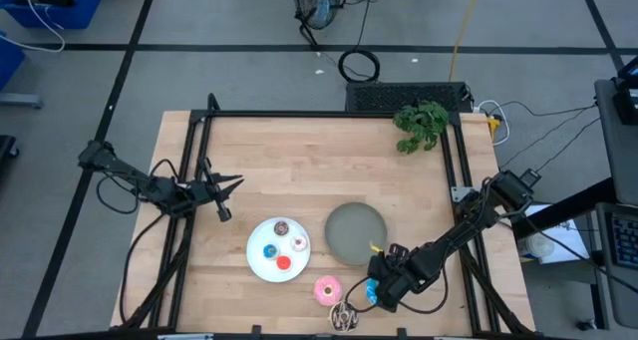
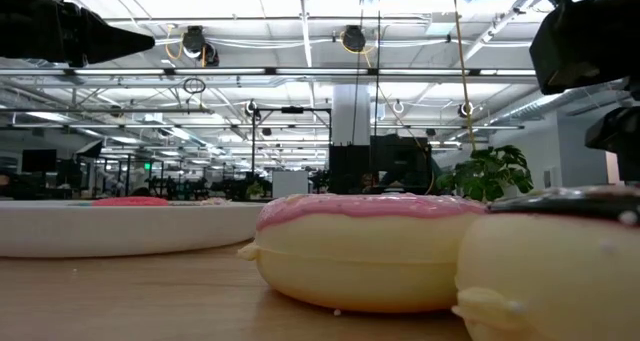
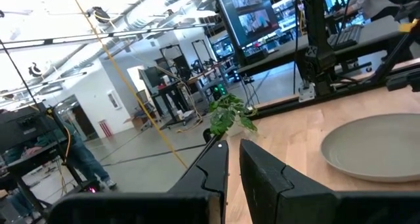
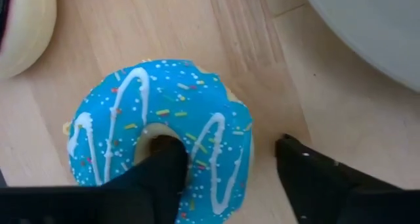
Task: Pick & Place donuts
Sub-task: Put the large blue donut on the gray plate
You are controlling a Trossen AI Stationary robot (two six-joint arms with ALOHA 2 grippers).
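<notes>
Donuts sit in two groups: four tiny ones on the white plate (image 1: 261,263) left of centre on the table, three larger ones just beyond its five o'clock edge. The right gripper (image 4: 226,168) straddles the blue sprinkled donut (image 4: 161,138), one finger in its hole, the other outside the rim, jaws spread and not yet pinching. This looks like the grasp step; next they must close on the ring, then lift toward the grey plate (image 1: 356,232). Only the right wrist view shows that straddle; from above the arm hides part of the blue donut, though the pink donut (image 1: 326,290) and chocolate donut (image 1: 345,317) show. The left gripper (image 3: 234,159) waits at nine o'clock, fingers nearly together, empty.
</notes>
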